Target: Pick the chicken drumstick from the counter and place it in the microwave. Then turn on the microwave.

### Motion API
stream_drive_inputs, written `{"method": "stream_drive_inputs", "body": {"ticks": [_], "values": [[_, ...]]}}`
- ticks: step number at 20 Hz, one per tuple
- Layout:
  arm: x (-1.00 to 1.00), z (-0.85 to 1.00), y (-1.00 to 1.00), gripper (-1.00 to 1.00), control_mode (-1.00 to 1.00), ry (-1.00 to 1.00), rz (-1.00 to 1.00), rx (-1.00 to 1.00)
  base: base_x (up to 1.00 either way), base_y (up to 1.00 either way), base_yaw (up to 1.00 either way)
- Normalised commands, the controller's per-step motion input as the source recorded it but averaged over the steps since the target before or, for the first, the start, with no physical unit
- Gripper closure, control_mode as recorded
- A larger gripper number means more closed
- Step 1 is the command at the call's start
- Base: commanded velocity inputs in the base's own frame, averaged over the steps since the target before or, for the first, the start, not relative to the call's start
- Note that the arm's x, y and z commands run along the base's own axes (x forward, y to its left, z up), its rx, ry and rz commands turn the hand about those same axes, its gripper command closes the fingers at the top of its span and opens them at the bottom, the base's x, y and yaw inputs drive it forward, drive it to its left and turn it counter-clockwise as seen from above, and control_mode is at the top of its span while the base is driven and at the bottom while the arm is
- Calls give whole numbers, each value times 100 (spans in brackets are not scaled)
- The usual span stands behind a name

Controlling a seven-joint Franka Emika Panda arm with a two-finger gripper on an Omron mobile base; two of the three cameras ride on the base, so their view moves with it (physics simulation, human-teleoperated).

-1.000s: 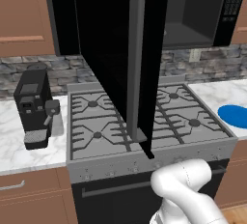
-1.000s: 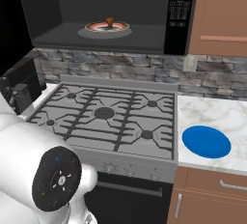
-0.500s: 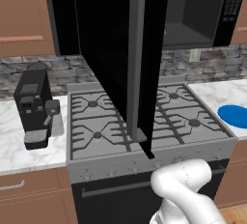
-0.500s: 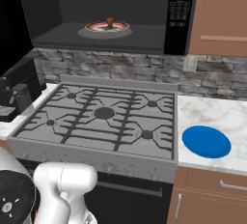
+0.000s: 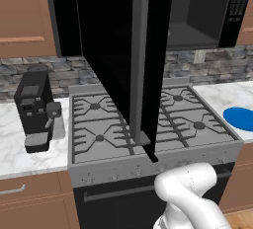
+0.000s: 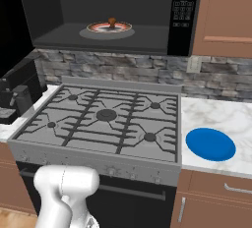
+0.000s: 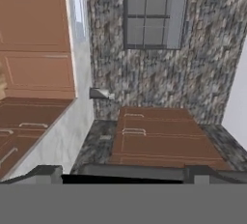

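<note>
Drumstick (image 6: 112, 22): brown, lying on a plate (image 6: 109, 27) on the turntable inside the microwave (image 6: 103, 13); I read the placing half of the task as done, since it sits well back in the cavity, clear of the opening.

Door (image 5: 121, 60): swung fully out over the stove (image 5: 148, 122), edge-on to my left base camera, long grey bar handle (image 5: 139, 60) toward me. It stands open, I judge, because nothing has pushed it shut, and the oven cannot be started until it is.

Button panel (image 6: 179, 6): at the right edge of the microwave, untouched as far as I can tell; the start press belongs there.

Arm (image 6: 64, 192): folded low in front of the stove, elbow below the stove front, away from the cavity.

Gripper (image 7: 120, 172): tips dark along the bottom of my hand camera, spread wide, holding nothing; it looks across the room at wooden cabinets and a stone wall, not at the microwave.

Counter (image 6: 221, 119): white marble right of the stove, carrying a blue plate (image 6: 210, 144). Left stretch carries a coffee machine (image 5: 34, 109).

Next need, in my judgement: reach the outer face of the door and swing it closed.
</note>
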Motion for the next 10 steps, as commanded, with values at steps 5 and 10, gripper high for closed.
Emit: {"method": "stream_drive_inputs", "body": {"ticks": [5, 10], "values": [[-29, 0, 35, -100, -100, -11, 0, 0, 0, 0, 0], [-12, 0, 39, -100, -100, -7, -3, 0, 0, 0, 0]]}}
